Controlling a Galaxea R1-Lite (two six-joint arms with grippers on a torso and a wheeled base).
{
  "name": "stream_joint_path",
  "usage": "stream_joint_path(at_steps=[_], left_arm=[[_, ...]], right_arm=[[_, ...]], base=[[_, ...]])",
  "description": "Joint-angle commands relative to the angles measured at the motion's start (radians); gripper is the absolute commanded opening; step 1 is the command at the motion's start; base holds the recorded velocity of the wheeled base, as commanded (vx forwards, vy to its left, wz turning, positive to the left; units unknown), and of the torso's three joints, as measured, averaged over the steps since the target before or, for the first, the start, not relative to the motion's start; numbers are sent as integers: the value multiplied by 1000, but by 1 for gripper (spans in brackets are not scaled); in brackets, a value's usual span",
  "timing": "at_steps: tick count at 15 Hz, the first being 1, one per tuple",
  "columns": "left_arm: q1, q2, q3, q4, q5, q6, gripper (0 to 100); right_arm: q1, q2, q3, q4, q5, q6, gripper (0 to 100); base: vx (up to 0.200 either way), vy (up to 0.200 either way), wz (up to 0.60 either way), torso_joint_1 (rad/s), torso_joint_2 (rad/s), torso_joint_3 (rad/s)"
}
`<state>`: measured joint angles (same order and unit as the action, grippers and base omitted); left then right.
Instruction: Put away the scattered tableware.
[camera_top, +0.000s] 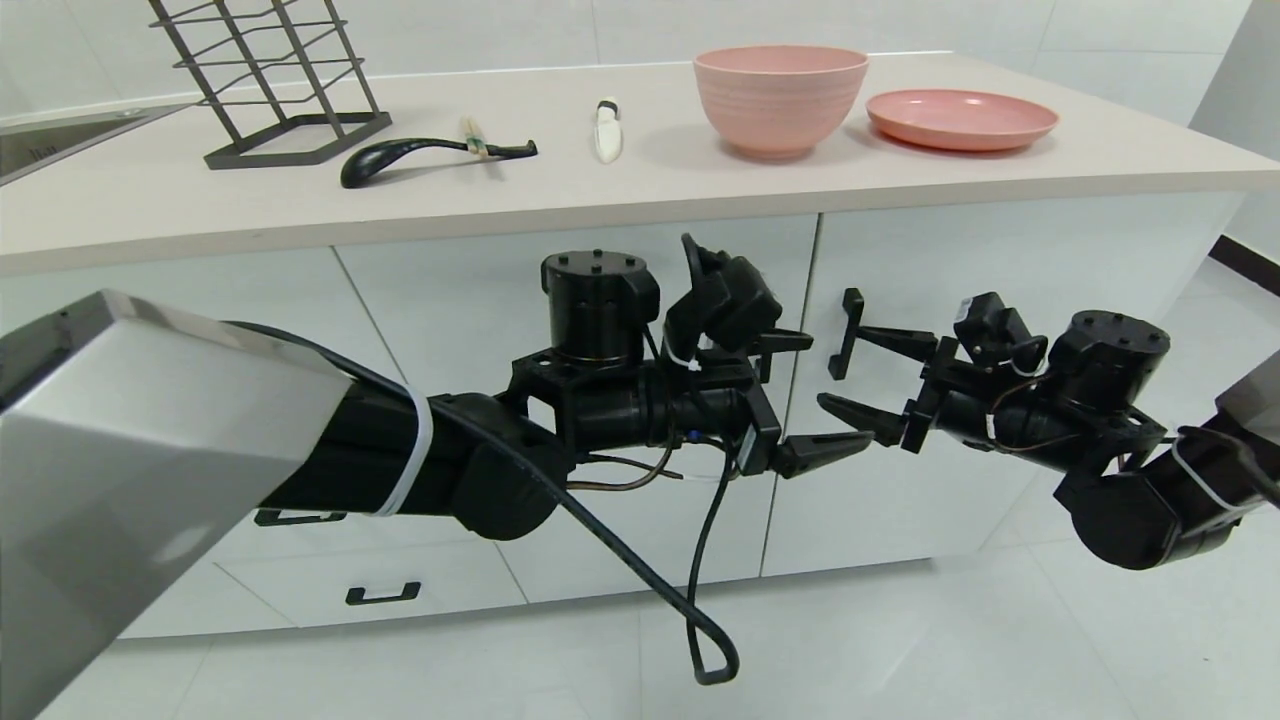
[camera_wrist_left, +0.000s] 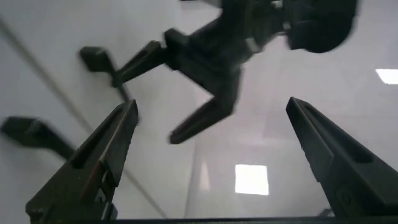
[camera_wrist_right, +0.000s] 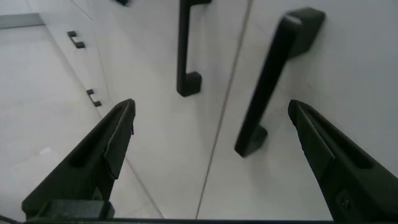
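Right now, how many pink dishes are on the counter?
2. The pink bowl stands on the right part of the counter; the pink plate lies just right of it. No others visible, though the counter runs past the frame.

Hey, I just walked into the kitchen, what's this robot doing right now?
Nothing is in hand yet. The left gripper and right gripper are both open and empty, low in front of the white cabinet doors, close to a black door handle. On the counter above sit the pink bowl, pink plate, black ladle, white spoon and wire rack, none being handled.
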<state>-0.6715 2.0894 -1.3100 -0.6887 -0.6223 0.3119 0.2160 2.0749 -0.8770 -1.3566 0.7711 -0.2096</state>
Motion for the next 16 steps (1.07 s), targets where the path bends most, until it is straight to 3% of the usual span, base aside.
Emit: stream_joint_path(at_steps=[1,3,9,14,15,16], left_arm=[[20,23,-28,-5,61,12,100],[29,18,-31,-9,64,22,100],[27,20,-34,-55,47,15,100],[24,21,-48,-55,50,12,100],[9,24,-68,-57,56,-19,100],[-5,31,-84,-57,59,-30,100]], right_arm=[[2,39,-57,-4,36,2,100],[3,47,-60,-9,68,4,100],[49,37,-42,-15,148,4,100],[57,-61,90,-15,178,-4,100],[56,-157,199,-13,177,-16,100],[51,-207,276,-10,177,-31,100]], base=[[0,0,0,0,0,0],[0,0,0,0,0,0],[0,0,0,0,0,0],[0,0,0,0,0,0],[0,0,0,0,0,0],[0,0,0,0,0,0]])
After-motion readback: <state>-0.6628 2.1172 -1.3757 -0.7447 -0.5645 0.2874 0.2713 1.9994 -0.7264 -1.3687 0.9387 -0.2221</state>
